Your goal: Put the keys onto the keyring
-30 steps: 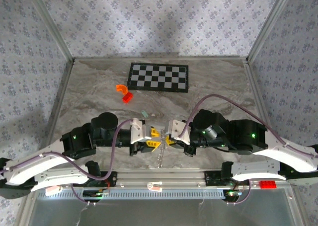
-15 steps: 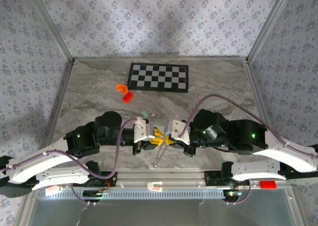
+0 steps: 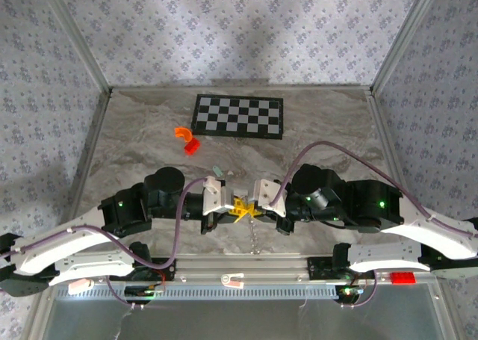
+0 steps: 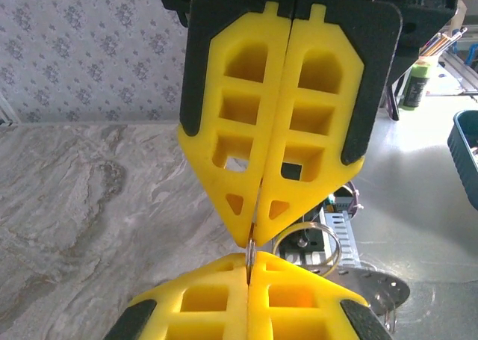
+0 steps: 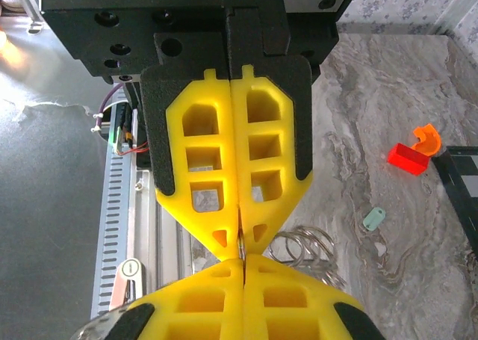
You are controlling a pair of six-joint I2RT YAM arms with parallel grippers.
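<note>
My two grippers meet tip to tip over the near middle of the table. The left gripper (image 3: 234, 208) (image 4: 250, 262) and the right gripper (image 3: 249, 208) (image 5: 243, 262) are both shut on the same thin metal ring of the keyring (image 4: 251, 250). More of its silvery loops (image 5: 302, 244) (image 4: 312, 244) stand beside the yellow fingertips (image 5: 216, 284), and a short chain (image 3: 255, 235) hangs below them. The keys, one tiny teal piece (image 3: 217, 171) (image 5: 373, 219), lie flat on the marble beyond the left gripper, apart from both grippers.
A checkerboard (image 3: 239, 116) lies at the back. An orange curved piece (image 3: 182, 133) (image 5: 426, 135) and a red piece (image 3: 192, 146) (image 5: 406, 159) sit in front of its left end. An aluminium rail (image 3: 239, 265) runs along the near edge, with a red block (image 3: 402, 277) at its right.
The left gripper has moved right to meet the right gripper and shut on the ring. The hanging chain has swung a little to the right. The right arm stays put.
</note>
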